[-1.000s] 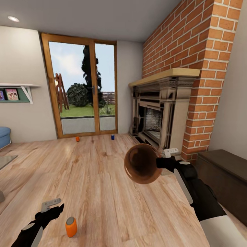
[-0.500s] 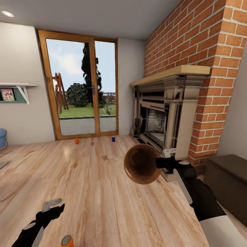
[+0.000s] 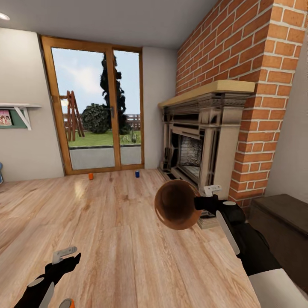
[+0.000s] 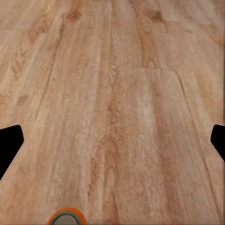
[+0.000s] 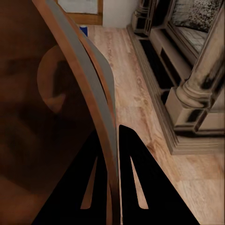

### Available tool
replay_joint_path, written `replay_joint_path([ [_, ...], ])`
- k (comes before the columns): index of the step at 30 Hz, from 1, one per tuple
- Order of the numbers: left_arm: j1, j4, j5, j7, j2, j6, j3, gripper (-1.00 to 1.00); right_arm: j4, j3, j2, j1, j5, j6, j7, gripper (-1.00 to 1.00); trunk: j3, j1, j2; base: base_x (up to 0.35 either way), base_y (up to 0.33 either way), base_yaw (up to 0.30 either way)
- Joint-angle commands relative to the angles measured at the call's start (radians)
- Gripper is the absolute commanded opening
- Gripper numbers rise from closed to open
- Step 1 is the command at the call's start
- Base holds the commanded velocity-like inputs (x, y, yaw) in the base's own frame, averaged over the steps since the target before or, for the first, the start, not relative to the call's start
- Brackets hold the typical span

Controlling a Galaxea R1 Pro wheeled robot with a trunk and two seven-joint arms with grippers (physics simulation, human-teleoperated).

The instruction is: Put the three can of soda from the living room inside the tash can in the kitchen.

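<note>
I am in the living room. My right gripper (image 3: 201, 202) is shut on the rim of the tash can (image 3: 177, 204), held in the air with its tan-brown inside facing me. In the right wrist view the fingers (image 5: 136, 173) pinch the rim of the tash can (image 5: 61, 112). One orange can of soda (image 3: 66, 303) stands on the floor just below my open left gripper (image 3: 65, 256), and its top (image 4: 66, 217) lies at the edge of the left wrist view. Another orange can (image 3: 90, 176) and a blue can (image 3: 137, 174) stand far off by the glass doors.
A brick chimney (image 3: 261, 85) with an ornate fireplace (image 3: 192, 149) rises on the right, and a dark low chest (image 3: 278, 216) sits beside it. Wood-framed glass doors (image 3: 98, 111) fill the far wall. A small shelf (image 3: 17, 112) hangs on the left wall. Light wood floor lies between.
The whole view has moved forward and turned slightly, so the near orange can has slid down to the picture's bottom edge. Both arms keep the same pose, the right still holding the tash can.
</note>
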Motion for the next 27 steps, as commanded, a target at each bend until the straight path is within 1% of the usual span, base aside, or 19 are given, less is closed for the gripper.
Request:
replay_joint_path([
  [1,0.000,-0.001,0.001,0.000,0.000,0.000,0.000,1.00,-0.001,0.000,0.000,-0.001,-0.011,0.000,0.004,-1.00,0.000,0.000,0.000,0.002,-0.053,0.000],
  [15,0.000,-0.007,0.004,0.000,0.000,0.000,0.001,1.00,0.000,0.000,0.001,-0.001,-0.011,0.000,0.004,-1.00,0.000,0.000,0.000,0.000,-0.012,0.000],
  [24,0.000,-0.007,0.004,0.000,0.000,0.001,0.002,1.00,0.000,0.002,0.002,-0.001,-0.010,0.000,0.004,-1.00,-0.035,0.004,-0.002,0.000,0.000,0.000],
  [25,0.000,-0.007,0.004,0.000,0.000,0.001,0.001,1.00,0.001,0.011,0.001,-0.001,-0.010,0.000,0.003,-1.00,-0.038,0.004,-0.002,0.000,0.000,0.000],
  [27,0.000,-0.006,0.004,0.000,0.000,0.001,0.001,1.00,0.001,0.016,0.001,-0.001,-0.009,0.000,0.002,-1.00,-0.046,0.005,-0.003,0.000,0.000,0.000],
])
